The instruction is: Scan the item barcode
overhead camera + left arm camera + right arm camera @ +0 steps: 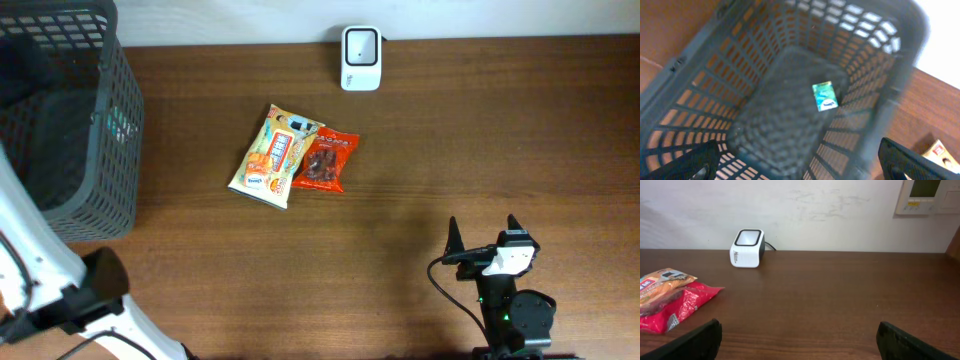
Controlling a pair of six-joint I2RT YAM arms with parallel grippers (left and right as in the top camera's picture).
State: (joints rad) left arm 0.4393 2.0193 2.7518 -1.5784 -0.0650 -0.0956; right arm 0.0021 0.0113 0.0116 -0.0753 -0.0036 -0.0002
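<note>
While two snack bags lie flat near the middle of the overhead frame, neither arm holds anything. The yellow bag (272, 155) and the red bag (325, 160) lie side by side on the table (450, 130), with the right side of the yellow bag overlapping the left end of the red one. The scanner (360, 58) stands at the top centre of that frame against the wall, well apart from both bags.

The right gripper (483, 228) sits at the lower right with its jaws spread wide and nothing between them, aimed up the frame toward the scanner. The left gripper (797, 160) hangs over the basket (100, 150) at the upper left, with its fingertips at the two lower corners of the wrist view, far apart and empty. A small green packet (824, 96) lies on the basket floor below it.

Both bags look like thin film pouches, so they are probably light, soft and a little slippery, and likely to crumple under a hard squeeze. The red bag is the nearer one to the right arm. A pinch across its free outer edge or a sealed end seems safest, since it would avoid dragging the yellow bag along. No barcode shows on either upper face, so the bag will probably have to be turned toward the scanner window.
</note>
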